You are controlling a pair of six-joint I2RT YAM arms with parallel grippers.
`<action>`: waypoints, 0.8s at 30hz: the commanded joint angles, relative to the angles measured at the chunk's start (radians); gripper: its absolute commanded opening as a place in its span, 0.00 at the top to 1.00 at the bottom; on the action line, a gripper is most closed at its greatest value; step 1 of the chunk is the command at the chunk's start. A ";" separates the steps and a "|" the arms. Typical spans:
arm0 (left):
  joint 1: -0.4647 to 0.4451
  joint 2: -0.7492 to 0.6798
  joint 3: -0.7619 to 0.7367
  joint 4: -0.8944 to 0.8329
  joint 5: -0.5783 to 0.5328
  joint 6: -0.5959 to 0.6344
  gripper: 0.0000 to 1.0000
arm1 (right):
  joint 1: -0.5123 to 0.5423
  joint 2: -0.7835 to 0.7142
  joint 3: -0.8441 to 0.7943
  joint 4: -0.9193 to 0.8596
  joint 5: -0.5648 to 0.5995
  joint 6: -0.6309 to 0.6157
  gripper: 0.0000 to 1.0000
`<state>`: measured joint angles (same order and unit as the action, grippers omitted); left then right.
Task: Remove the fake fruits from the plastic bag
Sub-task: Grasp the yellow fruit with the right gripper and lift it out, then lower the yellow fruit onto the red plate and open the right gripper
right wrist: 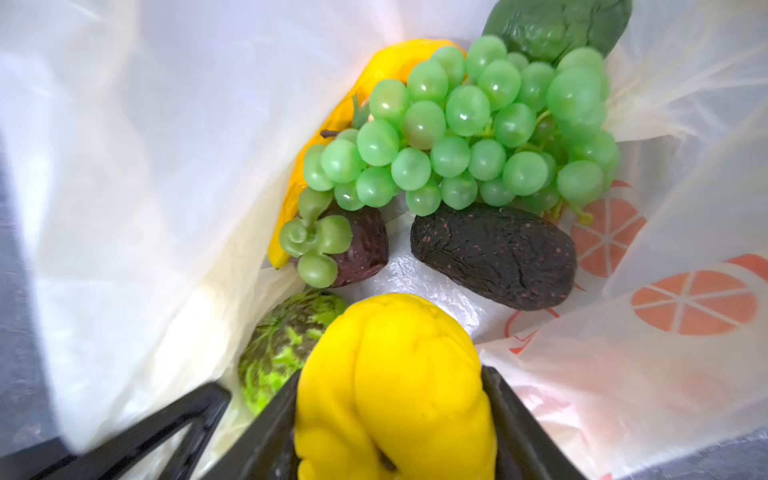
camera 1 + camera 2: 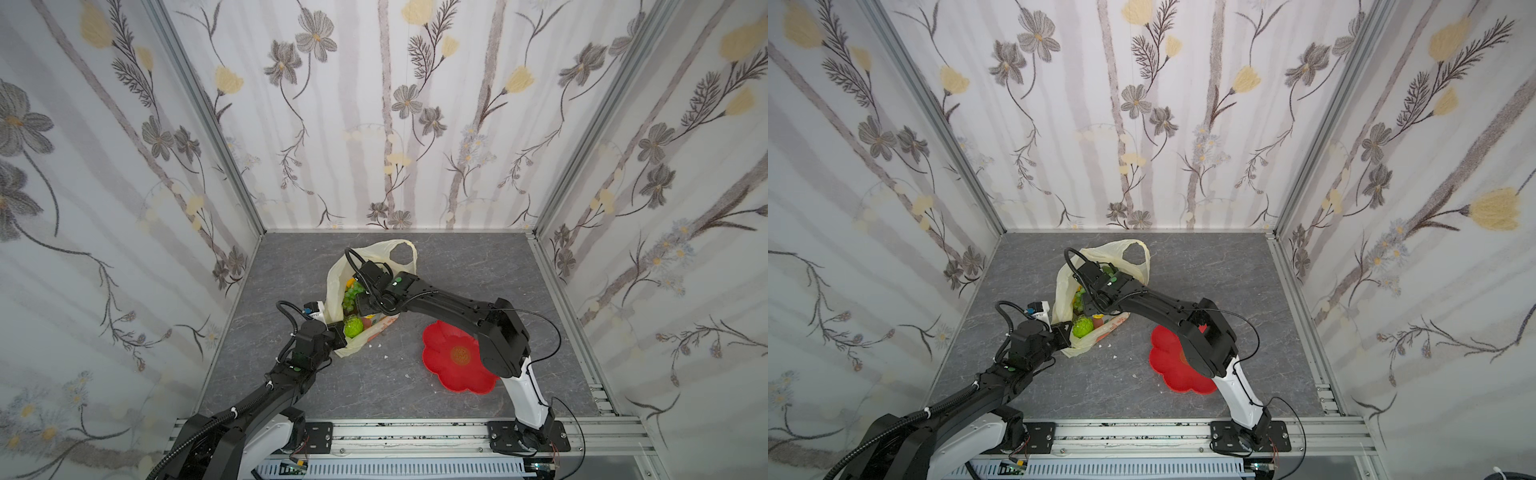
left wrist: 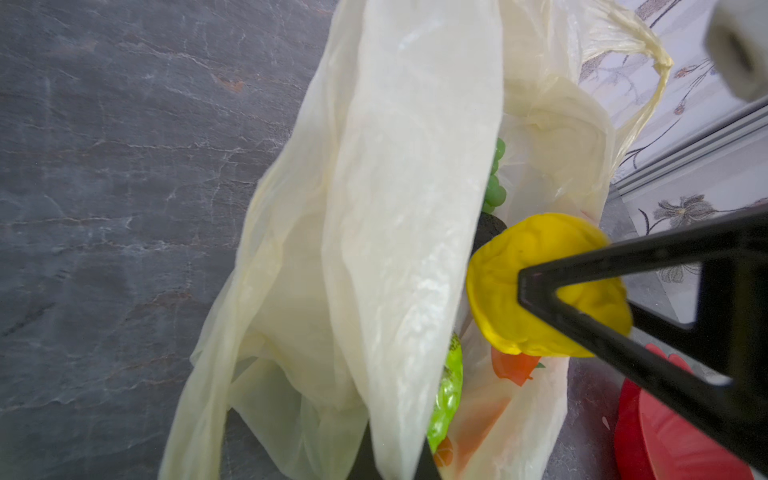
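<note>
The pale-yellow plastic bag [image 2: 374, 253] lies open on the grey floor. My left gripper [image 3: 395, 461] is shut on a fold of its near rim and holds the mouth up. Inside the bag, my right gripper [image 1: 390, 415] is shut on a yellow lobed fruit [image 1: 395, 365], one finger on each side. Beyond it lie a green grape bunch [image 1: 465, 133], a dark avocado [image 1: 494, 257], a yellow banana [image 1: 332, 137], a dark round fruit with a green stem cap [image 1: 361, 249] and a bumpy green ball [image 1: 282, 349]. The ball [image 2: 353, 328] also shows in both top views.
A red flower-shaped plate [image 2: 453, 361] lies on the floor to the right of the bag, partly under my right arm. Small white scraps [image 2: 386, 356] lie between the bag and the plate. Patterned walls close in three sides.
</note>
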<state>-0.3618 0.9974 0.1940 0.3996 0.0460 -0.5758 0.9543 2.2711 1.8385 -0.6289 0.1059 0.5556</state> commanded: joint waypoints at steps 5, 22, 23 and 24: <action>0.000 0.000 -0.002 0.032 -0.008 0.004 1.00 | -0.014 -0.200 -0.151 0.024 0.028 -0.045 0.39; 0.000 0.024 0.008 0.037 -0.023 0.010 1.00 | -0.223 -0.779 -0.752 -0.029 0.038 0.008 0.40; 0.000 0.027 0.009 0.038 -0.024 0.010 1.00 | -0.227 -0.793 -0.777 -0.029 0.036 0.015 0.40; 0.000 0.027 0.009 0.039 -0.026 0.009 1.00 | -0.229 -0.805 -0.797 -0.027 0.037 0.020 0.40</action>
<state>-0.3626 1.0206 0.1963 0.4000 0.0372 -0.5747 0.7319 1.4906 1.0775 -0.6697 0.1371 0.5457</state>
